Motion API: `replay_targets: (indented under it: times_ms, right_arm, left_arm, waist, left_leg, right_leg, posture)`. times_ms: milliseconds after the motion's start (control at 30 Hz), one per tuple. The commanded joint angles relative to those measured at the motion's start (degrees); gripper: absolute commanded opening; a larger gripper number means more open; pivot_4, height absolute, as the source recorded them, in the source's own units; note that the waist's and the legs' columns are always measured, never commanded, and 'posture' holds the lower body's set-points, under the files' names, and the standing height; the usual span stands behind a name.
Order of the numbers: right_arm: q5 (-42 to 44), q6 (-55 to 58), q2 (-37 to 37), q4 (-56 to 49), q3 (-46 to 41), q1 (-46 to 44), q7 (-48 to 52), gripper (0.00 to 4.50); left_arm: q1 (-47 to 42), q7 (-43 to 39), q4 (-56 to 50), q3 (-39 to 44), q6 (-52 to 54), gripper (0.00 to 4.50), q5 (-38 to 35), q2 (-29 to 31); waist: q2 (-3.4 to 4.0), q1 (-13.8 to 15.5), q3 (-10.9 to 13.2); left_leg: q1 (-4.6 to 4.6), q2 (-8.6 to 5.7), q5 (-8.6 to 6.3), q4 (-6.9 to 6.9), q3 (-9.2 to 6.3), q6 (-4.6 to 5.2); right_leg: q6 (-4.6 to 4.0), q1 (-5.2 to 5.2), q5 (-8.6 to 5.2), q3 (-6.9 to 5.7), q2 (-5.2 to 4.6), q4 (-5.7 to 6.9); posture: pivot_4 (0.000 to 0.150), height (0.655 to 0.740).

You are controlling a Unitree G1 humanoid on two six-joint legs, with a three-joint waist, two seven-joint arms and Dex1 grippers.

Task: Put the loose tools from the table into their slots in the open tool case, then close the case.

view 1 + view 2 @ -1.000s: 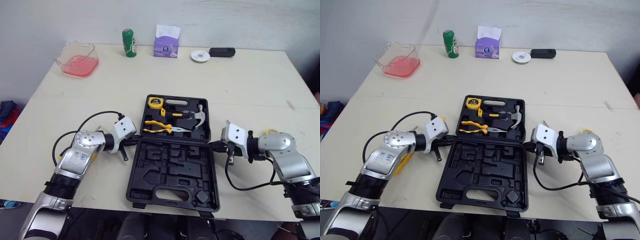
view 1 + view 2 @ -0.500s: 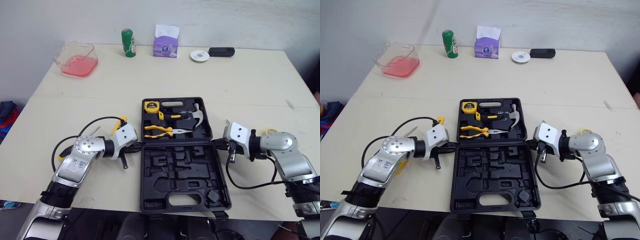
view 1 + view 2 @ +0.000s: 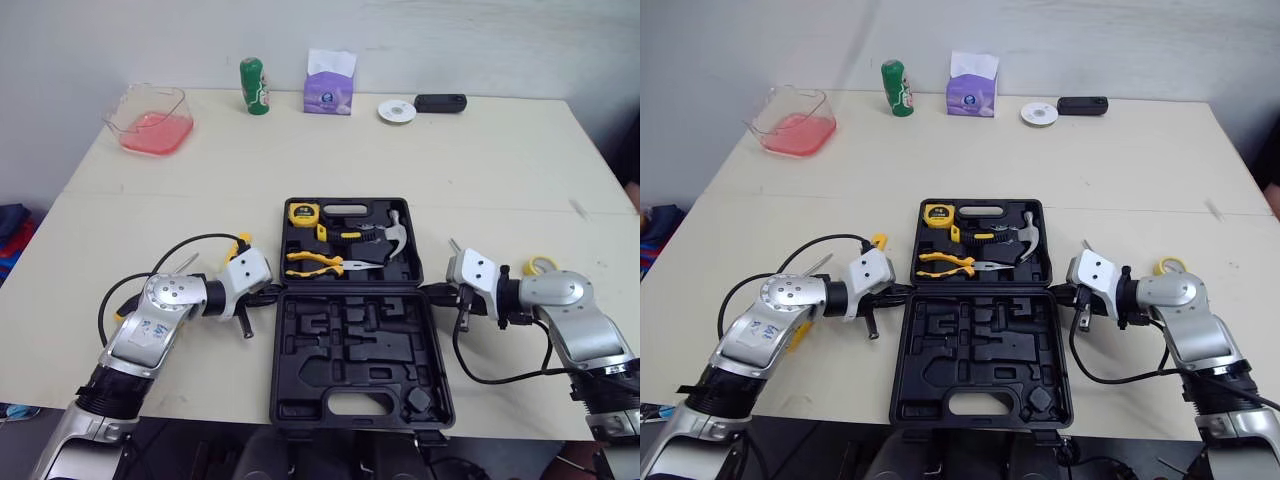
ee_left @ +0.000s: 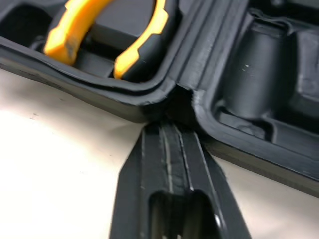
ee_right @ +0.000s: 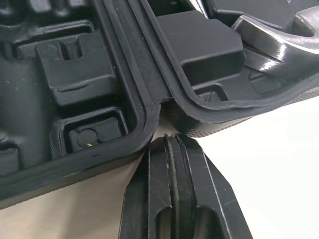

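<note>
Both end effectors are closed on nothing, the left end effector (image 3: 270,291) and the right end effector (image 3: 435,291) each with its tip at an end of the hinge of the tool case (image 3: 352,352), which lies open flat on the tabletop (image 3: 480,160) with hammer (image 3: 385,228) and pliers (image 3: 315,263) seated in its far half. Straightening the case seems in hand; next, the loose tools on the table must be put into their slots.

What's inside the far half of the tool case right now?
A yellow tape measure, yellow-handled pliers and a hammer sit in slots of the tool case. Anything beneath them is covered.
</note>
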Motion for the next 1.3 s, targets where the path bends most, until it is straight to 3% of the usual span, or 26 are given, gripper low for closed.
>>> replay_targets:
  times_ms: [33, 267, 367, 433, 533, 633, 767, 800, 1000, 1133, 1300]
  right_arm:
    - [1.7, -1.4, -1.5, -1.6, -2.3, 0.8, 0.7, 0.00]
    - [3.4, -3.0, -6.5, -1.9, -6.7, 2.9, 1.6, 0.00]
    - [8.4, 1.8, -11.2, -3.2, -13.6, 3.7, 3.6, 0.00]
    - [9.7, 1.8, -13.4, -3.4, -16.7, 5.1, 4.4, 0.00]
    - [11.6, 5.1, -15.9, -3.7, -26.2, 10.5, 2.5, 0.92]
    - [9.7, -0.1, -17.3, -1.3, -34.1, 16.0, 1.6, 2.33]
    - [5.1, -12.9, -18.8, 9.6, -40.6, 20.9, -0.6, 4.31]
    - [4.4, -17.3, -18.5, 13.5, -42.5, 20.6, -3.3, 4.50]
    - [0.2, -29.2, -17.7, 26.6, -45.8, 23.4, -15.2, 4.50]
    - [0.5, -30.5, -18.5, 30.9, -45.7, 23.5, -19.1, 4.50]
    - [0.4, -32.6, -19.3, 33.2, -44.1, 23.9, -19.9, 4.50]
  left_arm:
    - [-0.2, -0.8, -1.2, 0.9, 0.6, 0.05, 0.0, 2.2]
    - [2.8, -6.2, -7.1, 6.9, -1.2, 0.05, -5.0, 9.6]
    - [5.9, -6.3, -10.9, 19.5, 5.2, 0.05, -13.7, 11.3]
    - [8.7, -6.5, -12.0, 25.7, 3.8, 0.05, -17.2, 10.8]
    - [14.5, -7.1, -10.7, 36.8, 5.5, 0.87, -21.4, 11.4]
    - [21.1, -6.8, -3.1, 43.4, -3.1, 2.21, -16.2, 13.9]
    - [21.3, -3.5, 9.3, 52.4, -9.5, 3.99, -15.4, 16.1]
    - [21.5, -2.1, 12.5, 54.9, -11.4, 4.44, -15.0, 16.6]
    - [27.5, 3.5, 32.8, 64.9, -19.7, 4.48, -13.0, 19.2]
    - [30.1, 7.9, 39.2, 70.2, -22.5, 4.48, -14.6, 19.0]
    - [32.6, 9.2, 43.0, 69.8, -26.0, 4.48, -14.2, 19.4]
  waist:
    - [0.00, 0.0, 0.0]
    - [-0.01, -0.1, 0.0]
    - [-0.01, 0.0, 0.0]
    - [-0.01, 0.0, 0.0]
    - [-0.02, 0.1, 0.0]
    - [-0.02, 0.1, 0.0]
    - [-0.03, 0.1, 0.0]
    - [-0.06, 0.1, 0.0]
    - [-0.07, -1.3, 0.0]
    - [-0.17, -2.4, 0.0]
    - [-0.21, -2.9, 0.0]
  left_leg:
    - [0.00, 0.00, 0.00, 0.00, 0.00, 0.00]
    - [-0.43, 0.04, 0.01, 0.04, 0.32, 0.01]
    - [-0.45, 0.06, 0.01, 0.10, 0.32, 0.03]
    - [-0.46, 0.07, -0.01, 0.09, 0.31, 0.06]
    - [-0.44, 0.09, -0.01, 0.06, 0.30, 0.07]
    - [-0.42, 0.09, -0.04, 0.00, 0.34, 0.08]
    - [-0.36, 0.10, -0.27, 0.06, 0.54, 0.20]
    - [-0.37, 0.12, -0.30, 0.08, 0.56, 0.20]
    - [-0.31, 0.27, -0.55, -0.10, 0.91, 0.13]
    - [-0.31, 0.31, -0.60, -0.07, 1.06, 0.16]
    - [-0.02, 0.36, -0.81, -0.09, 1.15, -0.18]
  right_leg:
    - [0.00, -0.01, 0.00, 0.00, 0.00, 0.00]
    - [-0.03, -0.68, 0.04, 0.02, 0.01, 0.24]
    - [-0.02, -0.66, 0.06, 0.01, 0.00, 0.16]
    - [-0.02, -0.65, 0.06, 0.03, -0.02, 0.15]
    - [-0.02, -0.62, 0.06, 0.02, -0.02, 0.11]
    - [-0.02, -0.61, 0.06, -0.01, 0.00, 0.08]
    - [-0.04, -0.67, 0.16, 0.05, -0.03, -0.09]
    - [-0.04, -0.67, 0.19, 0.07, -0.08, -0.10]
    - [-0.01, -0.78, 0.20, 0.25, -0.14, -0.41]
    - [0.02, -0.85, 0.21, 0.32, -0.20, -0.39]
    - [0.01, -0.75, 0.21, 0.50, -0.27, -0.26]
  posture:
    - [0.150, 0.7400]
    - [0.150, 0.7400]
    - [0.150, 0.7400]
    - [0.150, 0.7400]
    - [0.150, 0.7400]
    - [0.150, 0.7400]
    - [0.150, 0.7400]
    - [0.150, 0.7400]
    - [0.150, 0.7400]
    - [0.150, 0.7400]
    - [0.150, 0.7400]
